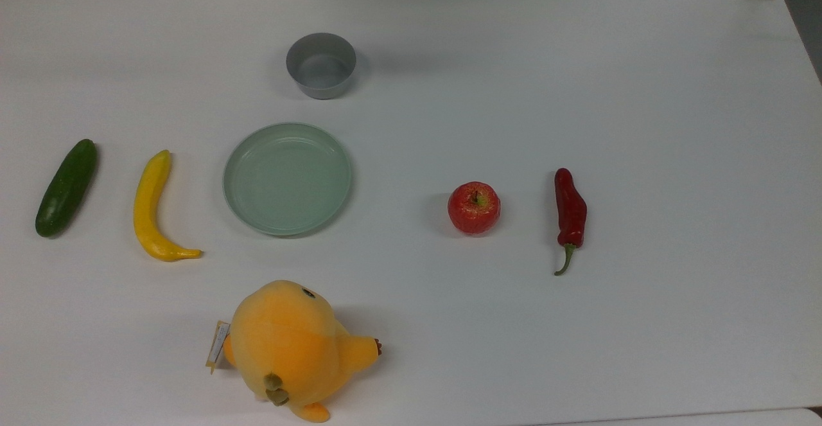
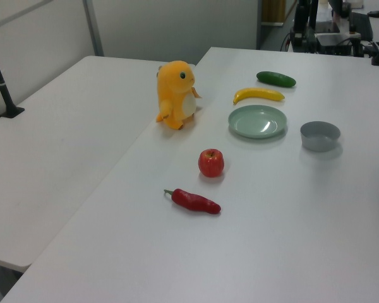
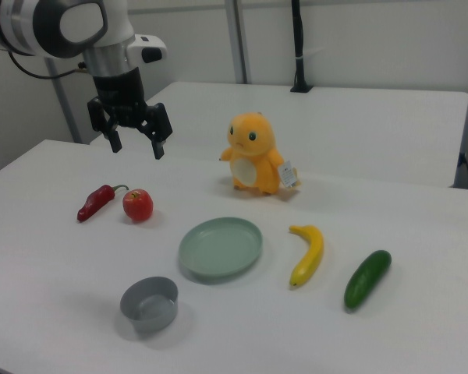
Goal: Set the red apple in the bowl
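Hovering spread and empty, end effector [image 3: 131, 143]; red apple [image 1: 474, 207] likely firm, slick, round: grip across its widest middle

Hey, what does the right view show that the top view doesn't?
Right view: the gripper, jaws open, hanging in the air above and apart from the red apple. Top view: the apple's stem dimple seen from straight above, and the bare inside of the bowl. Both share the apple, bowl, plate, chili pepper, banana, cucumber and plush toy.
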`<state>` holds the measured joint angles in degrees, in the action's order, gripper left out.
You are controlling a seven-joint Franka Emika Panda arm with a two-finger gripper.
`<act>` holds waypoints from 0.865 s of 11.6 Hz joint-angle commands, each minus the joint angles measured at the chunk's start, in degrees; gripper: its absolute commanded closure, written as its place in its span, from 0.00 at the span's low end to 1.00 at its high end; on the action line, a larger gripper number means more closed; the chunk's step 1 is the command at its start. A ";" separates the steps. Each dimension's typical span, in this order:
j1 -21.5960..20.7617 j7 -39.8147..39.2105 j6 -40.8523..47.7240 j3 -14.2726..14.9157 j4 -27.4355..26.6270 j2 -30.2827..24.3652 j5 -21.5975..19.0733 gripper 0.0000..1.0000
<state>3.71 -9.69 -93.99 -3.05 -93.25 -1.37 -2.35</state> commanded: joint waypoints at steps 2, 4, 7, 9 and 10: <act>-2.64 2.64 -8.81 -0.03 0.17 1.37 -1.34 0.00; -5.20 9.92 -13.91 -0.38 1.93 4.09 -1.08 0.00; -5.91 16.44 -18.85 -4.32 1.93 7.16 -0.12 0.00; -7.48 18.12 -19.12 -4.68 1.93 9.19 0.41 0.00; -8.19 18.74 -19.30 -4.77 1.93 10.68 1.11 0.00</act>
<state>-2.76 6.45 -112.18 -7.75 -92.35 6.21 -2.75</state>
